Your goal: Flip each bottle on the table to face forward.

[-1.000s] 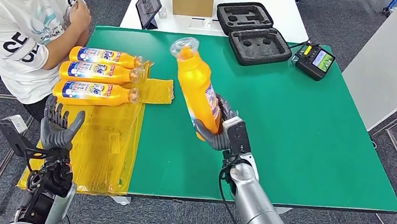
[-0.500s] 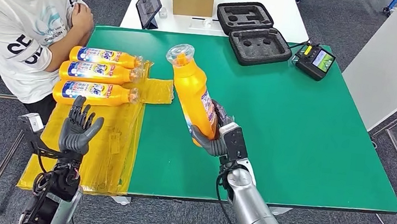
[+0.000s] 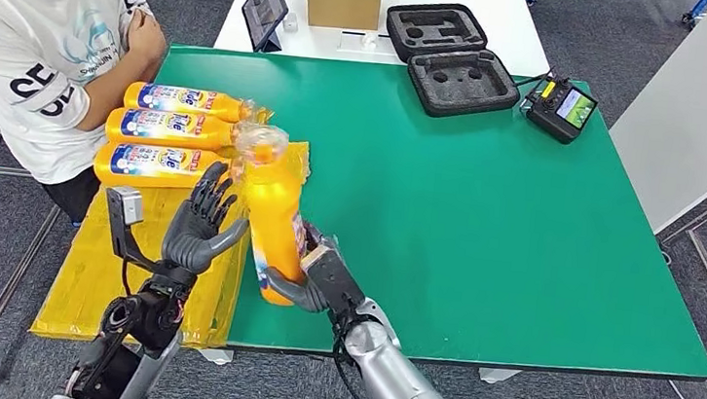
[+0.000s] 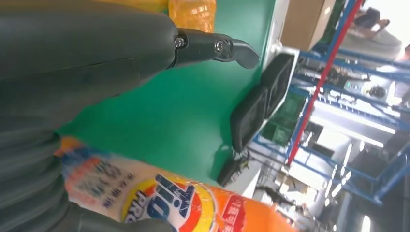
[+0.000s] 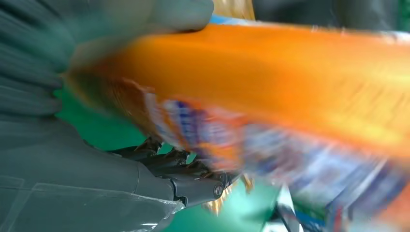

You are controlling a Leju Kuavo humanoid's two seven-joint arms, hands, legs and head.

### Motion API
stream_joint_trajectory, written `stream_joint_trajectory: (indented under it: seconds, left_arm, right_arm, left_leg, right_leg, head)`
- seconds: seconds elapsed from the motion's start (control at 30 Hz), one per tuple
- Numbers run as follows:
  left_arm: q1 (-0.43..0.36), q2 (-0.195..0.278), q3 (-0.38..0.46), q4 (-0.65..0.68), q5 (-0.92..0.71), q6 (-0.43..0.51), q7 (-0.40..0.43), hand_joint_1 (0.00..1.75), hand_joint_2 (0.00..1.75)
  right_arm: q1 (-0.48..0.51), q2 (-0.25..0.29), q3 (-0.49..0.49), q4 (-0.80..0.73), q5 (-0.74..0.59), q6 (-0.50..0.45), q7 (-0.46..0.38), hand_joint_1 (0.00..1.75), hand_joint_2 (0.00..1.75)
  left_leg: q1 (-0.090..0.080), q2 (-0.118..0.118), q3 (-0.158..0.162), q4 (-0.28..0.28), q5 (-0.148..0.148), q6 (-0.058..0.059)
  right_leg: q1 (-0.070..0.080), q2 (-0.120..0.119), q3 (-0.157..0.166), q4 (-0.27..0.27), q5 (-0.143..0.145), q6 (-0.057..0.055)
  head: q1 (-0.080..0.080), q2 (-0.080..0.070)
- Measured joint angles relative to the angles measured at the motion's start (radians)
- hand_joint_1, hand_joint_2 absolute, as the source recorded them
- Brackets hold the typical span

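So the right hand is gripping the base of an orange plastic bottle with a clear cap, holding it upright and a bit tilted, right over the seam where the yellow plastic sheet is meeting the green surface. The left hand is hovering just beside the bottle with its fingers spread and holding nothing; I can't tell if it's actually touching. The left wrist view is showing the bottle's label up close.

Three more orange bottles with blue-and-red labels are lying in a row on the yellow sheet near the far left edge, caps pointing toward the middle. A person in a white printed T-shirt is sitting just beside that corner. A black foam-lined case and a black controller with a screen are sitting at the far edge, leaving a big open stretch of green on the right.
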Motion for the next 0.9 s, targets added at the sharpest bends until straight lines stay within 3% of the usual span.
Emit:
stream_joint_trajectory:
  seconds: [0.27,0.9]
  left_arm:
    - [-0.022,0.003,-0.061,0.000,0.061,-0.066,0.031,0.00,1.75]
    - [-0.019,0.016,-0.126,-0.024,0.067,-0.059,0.047,0.00,1.75]
  right_arm:
    - [-0.002,0.010,0.112,0.055,-0.044,0.002,0.013,1.75,1.75]
    - [-0.020,0.005,0.096,0.088,-0.073,-0.001,-0.015,1.75,1.75]
  left_leg:
    - [-0.001,0.000,0.000,0.000,0.000,0.000]
    - [-0.001,0.000,-0.001,0.000,0.000,0.000]
  right_leg:
    - [0.000,0.000,0.000,0.000,0.000,0.000]
    - [0.000,0.000,0.000,0.000,0.000,0.000]
  head:
    - [0.000,0.000]
    - [0.000,0.000]
